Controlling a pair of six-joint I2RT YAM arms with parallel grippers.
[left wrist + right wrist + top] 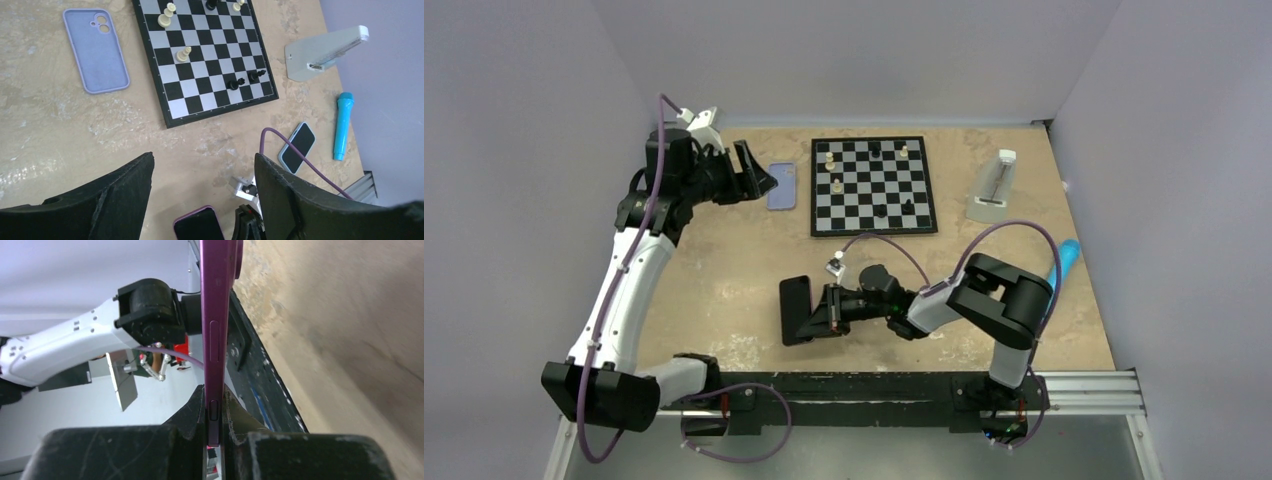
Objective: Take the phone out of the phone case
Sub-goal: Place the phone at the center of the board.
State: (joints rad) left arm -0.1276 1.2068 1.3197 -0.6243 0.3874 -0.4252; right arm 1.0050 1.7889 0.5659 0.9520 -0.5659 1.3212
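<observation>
A phone with a dark screen in a magenta case is held flat just above the table, near the front middle. My right gripper is shut on its right side. In the right wrist view the case's edge with its side buttons runs up from between my fingers. My left gripper is open and empty at the back left, apart from the phone. The left wrist view shows the phone's top end below its spread fingers.
An empty lavender case lies beside the left gripper, also in the left wrist view. A chessboard with several pieces lies at the back middle. A white stand, a cyan microphone and a second phone in a grey case are at the right.
</observation>
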